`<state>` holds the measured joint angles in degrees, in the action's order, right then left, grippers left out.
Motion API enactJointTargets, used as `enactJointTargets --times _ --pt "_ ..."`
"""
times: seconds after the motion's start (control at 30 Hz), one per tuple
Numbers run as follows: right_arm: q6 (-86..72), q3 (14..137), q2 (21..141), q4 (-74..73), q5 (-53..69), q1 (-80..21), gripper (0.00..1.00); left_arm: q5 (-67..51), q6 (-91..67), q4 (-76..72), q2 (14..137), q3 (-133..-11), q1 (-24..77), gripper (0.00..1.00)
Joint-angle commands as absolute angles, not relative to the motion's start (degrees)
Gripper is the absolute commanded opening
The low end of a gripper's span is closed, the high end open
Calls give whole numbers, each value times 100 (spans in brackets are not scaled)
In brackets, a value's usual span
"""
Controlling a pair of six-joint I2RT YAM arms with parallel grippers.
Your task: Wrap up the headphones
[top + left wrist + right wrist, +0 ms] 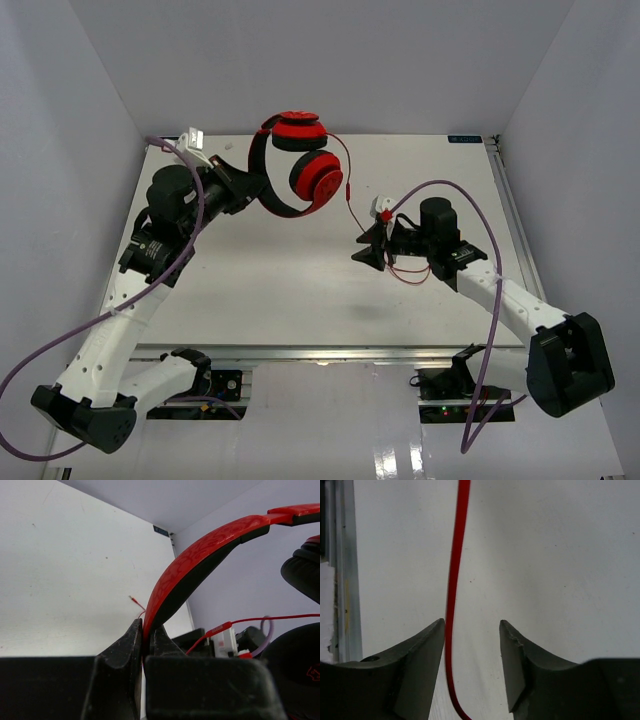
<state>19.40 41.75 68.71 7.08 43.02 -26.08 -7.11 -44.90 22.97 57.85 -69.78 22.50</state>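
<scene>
The red headphones [300, 165] hang in the air at the back middle, two round red earcups stacked, headband curving left. My left gripper [250, 192] is shut on the red-and-black headband [190, 570] and holds the headphones up. The thin red cable [347, 180] runs from the earcups down and right to my right gripper [368, 247], then loops on the table [403, 274]. In the right wrist view the cable [454, 580] passes between the open jaws, close to the left finger [427, 650]. An inline remote [218, 628] shows on the cable in the left wrist view.
The white table [280, 270] has a metal rail [505, 200] along its right edge and grey walls on three sides. Thick purple robot cables [180, 250] trail along both arms. The cable's plug end [133, 599] lies on the table.
</scene>
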Motion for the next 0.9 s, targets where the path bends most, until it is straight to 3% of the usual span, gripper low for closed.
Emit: enactJointTargets --times 0.0,0.13,0.2,0.43,0.57,0.7,0.87 --pt "1921 3922 6716 1239 5108 -2735 42 -451 -5429 1500 5705 -7164 2232 0" --pt "2179 3997 6704 927 5280 -2885 13 -258 -5909 1423 5963 -7428 2232 0" --pt "2324 4115 6672 741 5215 -2937 9 -122 -6067 1410 6052 -7469 2232 0" --pt "2935 4662 6540 -573 3834 -3243 8 289 -6528 1453 6901 -7906 2232 0" --pt "3605 5292 6616 -1629 1757 -3647 8 58 -6241 1801 8009 -8818 2290 0" --pt "4242 5729 6571 -2245 146 -3796 8 539 -5368 2093 8926 -9623 2562 0" --pt "5380 5910 6044 -2474 -759 -3930 8 1144 -4051 2321 9971 -10270 3052 0"
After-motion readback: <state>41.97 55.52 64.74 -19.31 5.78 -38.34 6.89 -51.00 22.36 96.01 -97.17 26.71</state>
